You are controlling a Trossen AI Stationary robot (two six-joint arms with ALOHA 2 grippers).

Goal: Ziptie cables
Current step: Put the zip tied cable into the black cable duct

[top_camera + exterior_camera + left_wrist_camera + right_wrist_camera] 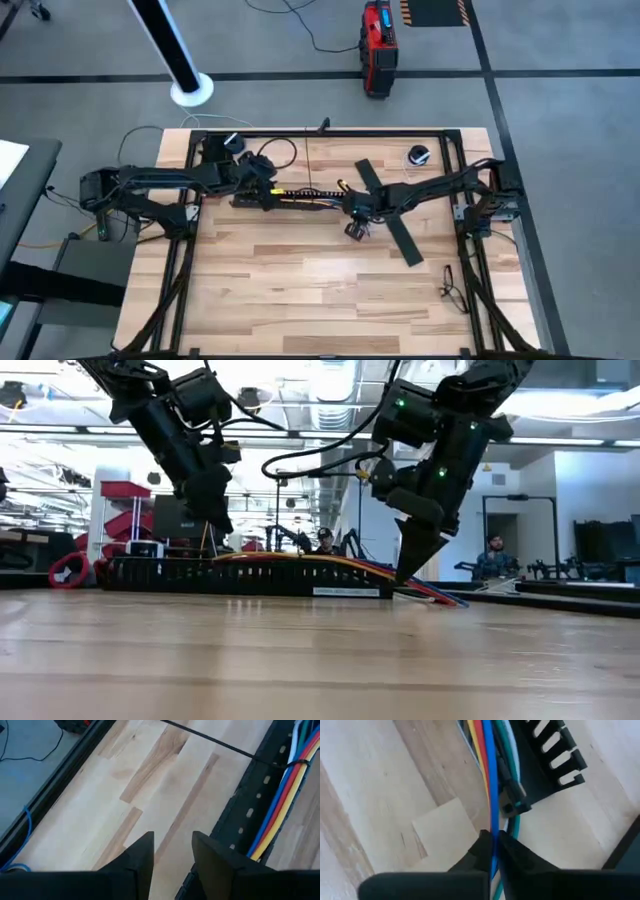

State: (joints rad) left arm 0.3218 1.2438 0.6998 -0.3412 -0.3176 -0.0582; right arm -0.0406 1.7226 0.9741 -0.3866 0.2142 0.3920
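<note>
— Starting at the near side of the table [320, 290], what do we have?

— We see only bare wood there. Further in, the right gripper [492, 851] points steeply down at the tabletop, its arm reaching in from the right edge of the table with the forearm stretched toward the middle. In the low view its fingers come to a sharp point just above the wood.

— Is it clamped on anything?

— We see its two dark fingers pinched tight around a blue wire of the cables [490, 765], just past the end of the slotted black channel [552, 755]. Red, yellow, green and white wires run alongside the blue one.

— And the cables themselves?

— They lie lengthwise on the channel near the middle of the table, between the two grippers, and spill off its end toward the right gripper, down to the wood. A thin black tie loops the bundle in the left wrist view.

— The left arm?

— It reaches in from the left edge, bent at the elbow, its wrist tilted down over the channel's other end. We find the left gripper [172, 852] hovering just beside the channel with its fingers parted and nothing between them but wood.

— Anything beyond?

— A flat black strip [388, 212] lies at a slant by the right arm, and a small round dark thing [418, 155] sits near the far right corner. Two people show in the room behind.
</note>
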